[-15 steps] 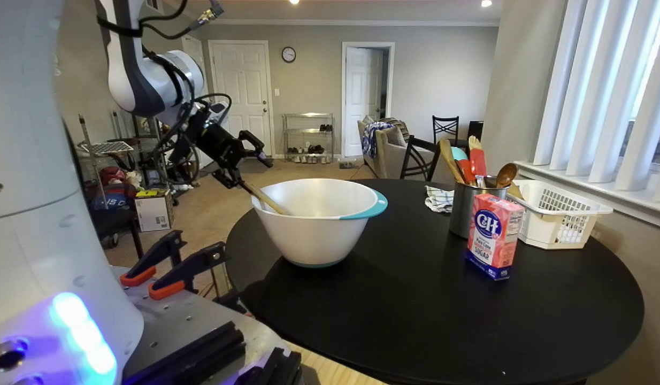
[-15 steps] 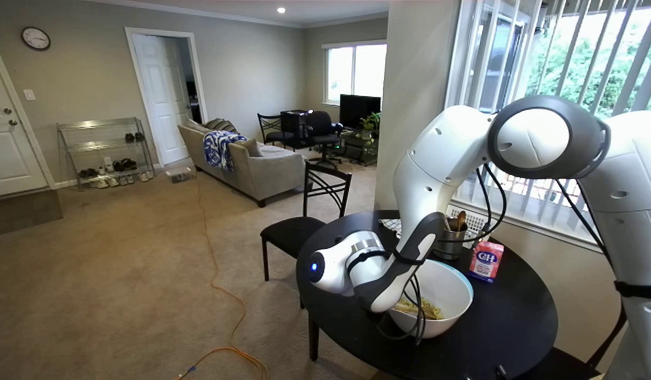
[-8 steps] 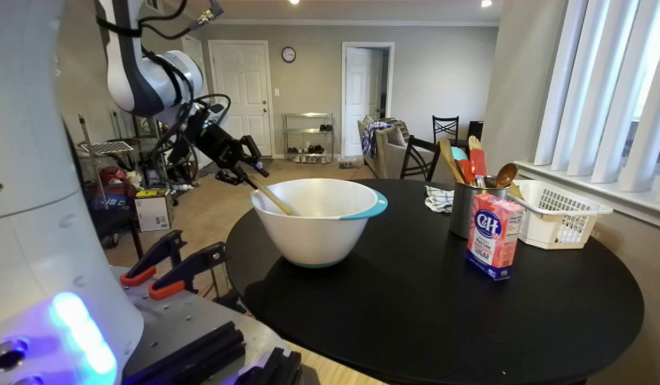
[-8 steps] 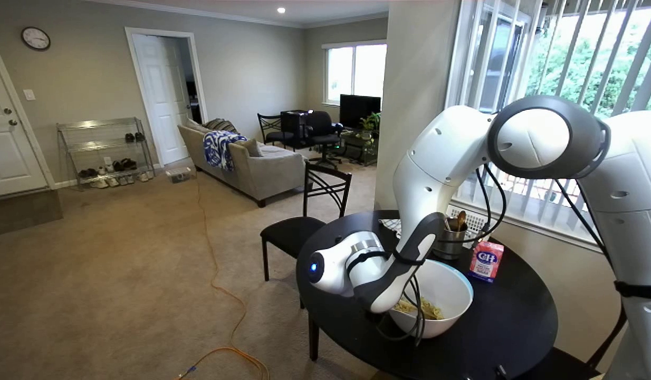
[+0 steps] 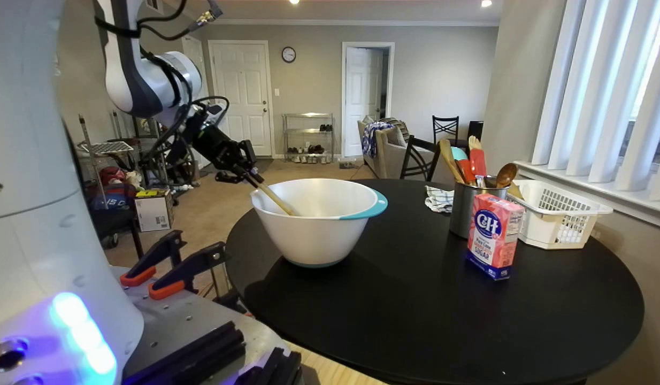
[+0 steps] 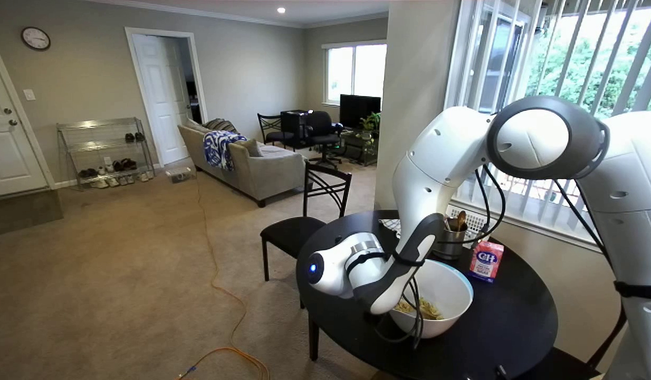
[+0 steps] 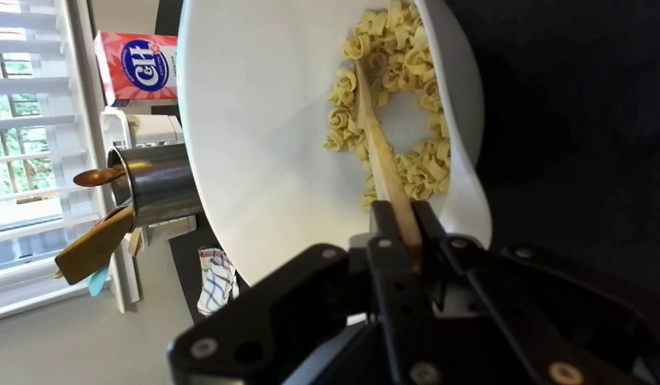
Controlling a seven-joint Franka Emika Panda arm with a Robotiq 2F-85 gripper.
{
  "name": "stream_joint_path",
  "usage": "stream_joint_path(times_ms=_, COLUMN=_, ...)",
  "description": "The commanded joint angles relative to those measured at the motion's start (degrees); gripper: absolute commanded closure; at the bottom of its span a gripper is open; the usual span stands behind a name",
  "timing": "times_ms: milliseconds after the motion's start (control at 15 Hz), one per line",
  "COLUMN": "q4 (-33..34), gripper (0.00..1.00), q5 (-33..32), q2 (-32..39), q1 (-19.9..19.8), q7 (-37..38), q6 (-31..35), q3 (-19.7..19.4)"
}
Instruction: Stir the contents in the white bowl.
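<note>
Gripping one wooden utensil point(image 7: 382, 155), one black hand point(image 7: 406, 218), utensil tip amid pasta point(image 7: 410, 61) in one white bowl point(image 5: 314, 240)

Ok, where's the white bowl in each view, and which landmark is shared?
In an exterior view: white bowl near centre.
In an exterior view: white bowl low, right of centre, partly behind the arm.
Wrist view: white bowl upper middle, cut off at top.
Shared landmark: red sugar carton, right of the bowl in both exterior views, left in the wrist view.
</note>
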Motion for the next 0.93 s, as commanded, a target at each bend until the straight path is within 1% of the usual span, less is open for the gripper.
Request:
stream_joint_path(times_ms=0, q4=-1.68, gripper=0.94, q5=1.21, q2=-2.32, q1=-1.05, q7=1.33, q6=-0.51, q3=0.83)
stream_joint_path(times_ms=200, q4=-2.9, gripper=0.94, q5=3.72, q2=-5.2, q1=-2.53, q7=1.38, q6=0.15, q3=1.03)
stream_joint_path(times_ms=600, q4=-6.2, gripper=0.94, q5=14.28, q2=-14.28, q1=-7.72, q7=-0.27, q6=2.18, q3=0.33)
stream_joint_path(times_ms=733, q4=-7.66, gripper=0.94, q5=17.82, q2=-17.17, q1=-9.89, q7=-0.68, q6=5.54, q3=0.0)
stream_joint_path(times_ms=867, q4=-9.14, gripper=0.94, q5=21.99, q2=-19.09, q1=-11.85, q7=-0.96, q6=10.88, q3=-0.61)
